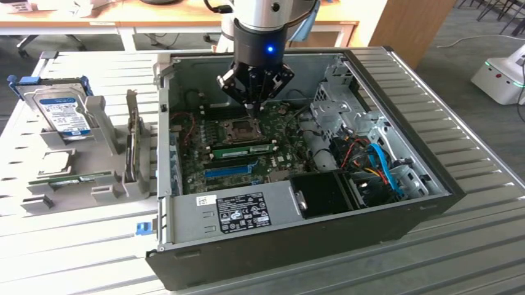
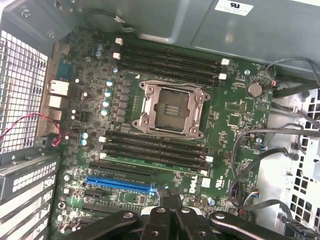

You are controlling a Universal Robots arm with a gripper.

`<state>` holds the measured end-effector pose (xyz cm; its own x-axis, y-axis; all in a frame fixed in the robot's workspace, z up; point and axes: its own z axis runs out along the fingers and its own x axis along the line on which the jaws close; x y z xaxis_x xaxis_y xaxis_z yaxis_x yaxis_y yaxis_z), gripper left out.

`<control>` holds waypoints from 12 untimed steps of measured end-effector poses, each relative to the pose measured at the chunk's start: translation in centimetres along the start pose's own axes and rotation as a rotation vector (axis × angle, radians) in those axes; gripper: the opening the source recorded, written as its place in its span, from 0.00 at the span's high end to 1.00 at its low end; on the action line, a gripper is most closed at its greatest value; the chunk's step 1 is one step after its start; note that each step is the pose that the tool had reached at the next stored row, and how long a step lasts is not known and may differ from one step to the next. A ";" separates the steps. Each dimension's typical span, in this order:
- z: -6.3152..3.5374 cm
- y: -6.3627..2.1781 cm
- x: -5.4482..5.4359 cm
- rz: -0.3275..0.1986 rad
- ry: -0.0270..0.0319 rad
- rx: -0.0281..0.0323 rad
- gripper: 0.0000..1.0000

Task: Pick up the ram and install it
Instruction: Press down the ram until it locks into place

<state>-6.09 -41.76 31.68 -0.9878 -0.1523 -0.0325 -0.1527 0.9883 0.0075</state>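
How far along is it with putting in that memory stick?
A green memory stick already sits in a slot on the motherboard. The gripper hangs above it, shut and empty. A second stick lies on the grey rack outside the case, so that one may be left.

The exterior view looks down at a slant from well above and off to one side, taking in the whole open black computer case (image 1: 311, 203) lying on the ribbed grey desk (image 1: 484, 246), with the black multi-fingered tool (image 1: 255, 86) hanging over the case's far half. The wrist view looks almost straight down from close above the green motherboard (image 2: 230, 115) inside that case, with the tool's dark fingers (image 2: 170, 220) at its edge. Both views share the motherboard around the square silver processor socket (image 1: 244, 129) (image 2: 170, 107) and the blue expansion slot (image 1: 228, 169) (image 2: 120, 184) beside it.
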 end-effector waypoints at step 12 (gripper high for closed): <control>0.00 0.00 0.0 0.039 0.0092 -0.0003 0.89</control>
<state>-6.06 -41.76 31.67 -0.9933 -0.1137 -0.0230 -0.1139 0.9934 0.0089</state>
